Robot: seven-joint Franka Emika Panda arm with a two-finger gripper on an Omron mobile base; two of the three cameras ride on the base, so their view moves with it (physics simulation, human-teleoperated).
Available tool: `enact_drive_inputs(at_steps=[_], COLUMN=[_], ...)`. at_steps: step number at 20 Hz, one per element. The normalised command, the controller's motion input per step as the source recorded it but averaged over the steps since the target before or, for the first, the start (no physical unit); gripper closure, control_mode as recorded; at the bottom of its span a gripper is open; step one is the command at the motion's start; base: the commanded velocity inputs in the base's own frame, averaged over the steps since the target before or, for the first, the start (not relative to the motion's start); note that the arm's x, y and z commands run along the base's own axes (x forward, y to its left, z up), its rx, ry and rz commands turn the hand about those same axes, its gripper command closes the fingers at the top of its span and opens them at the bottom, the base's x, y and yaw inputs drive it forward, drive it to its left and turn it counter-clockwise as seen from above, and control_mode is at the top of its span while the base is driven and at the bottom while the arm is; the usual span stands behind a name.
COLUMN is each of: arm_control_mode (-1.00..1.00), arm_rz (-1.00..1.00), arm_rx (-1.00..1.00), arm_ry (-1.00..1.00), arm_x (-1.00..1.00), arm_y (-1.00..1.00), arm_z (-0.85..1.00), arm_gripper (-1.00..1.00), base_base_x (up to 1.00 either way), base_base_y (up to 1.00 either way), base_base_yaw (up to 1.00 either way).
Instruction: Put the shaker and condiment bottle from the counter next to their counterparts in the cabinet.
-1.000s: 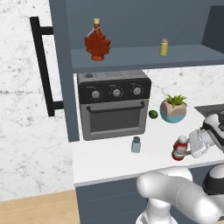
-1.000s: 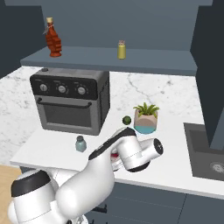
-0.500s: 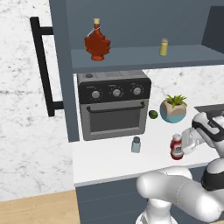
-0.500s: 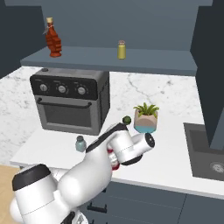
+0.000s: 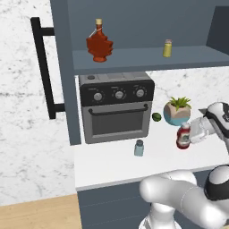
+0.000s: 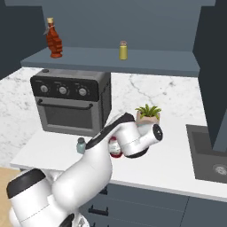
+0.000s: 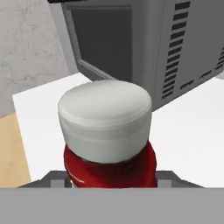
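Note:
The condiment bottle (image 5: 183, 137), red with a white cap, is held upright just above the right of the counter (image 5: 112, 165), and my gripper (image 5: 190, 134) is shut on its body from the right. Close up in the hand view, the bottle (image 7: 109, 131) sits between the two dark fingertips. The pale blue-grey shaker (image 5: 139, 148) stands alone on the counter in front of the toaster oven, left of the bottle. On the cabinet shelf (image 5: 134, 60) stand the maple-leaf bottle (image 5: 99, 42) and the yellow shaker (image 5: 167, 48).
A dark toaster oven (image 5: 116, 107) fills the counter under the shelf. A potted plant (image 5: 177, 111) and a small green lime (image 5: 156, 117) sit just behind the bottle. A sink (image 6: 208, 153) lies to the right. The cabinet's black bar handle (image 5: 44, 67) is at the left.
The jaws have closed from wide open onto the condiment bottle, and the bottle now sits slightly higher in the left base view. The shaker has not moved.

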Motion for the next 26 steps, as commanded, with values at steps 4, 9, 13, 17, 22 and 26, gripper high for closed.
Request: enact_drive_inputs(at_steps=[4, 9, 13, 17, 22, 26], arm_control_mode=[-1.00, -1.00, -1.00, -1.00, -1.00, -1.00], arm_rz=[-0.20, -0.20, -0.14, -0.04, 0.00, 0.00], arm_rx=[-0.03, -0.02, 0.01, 0.02, 0.12, 0.14], arm_ry=[-0.05, -0.13, -0.13, -0.02, 0.00, 0.00], arm_x=[0.10, -0.23, -0.39, -0.04, -0.11, -0.24], arm_y=[0.68, 0.12, -0.03, 0.23, 0.18, 0.19], arm_z=[0.87, 0.94, 1.00, 1.00, 1.00, 1.00], arm_gripper=[1.00, 1.00, 1.00, 1.00, 1.00, 1.00], base_base_x=[0.00, 0.00, 0.00, 0.00, 0.00, 0.00], base_base_y=[0.00, 0.00, 0.00, 0.00, 0.00, 0.00], base_base_yaw=[0.00, 0.00, 0.00, 0.00, 0.00, 0.00])
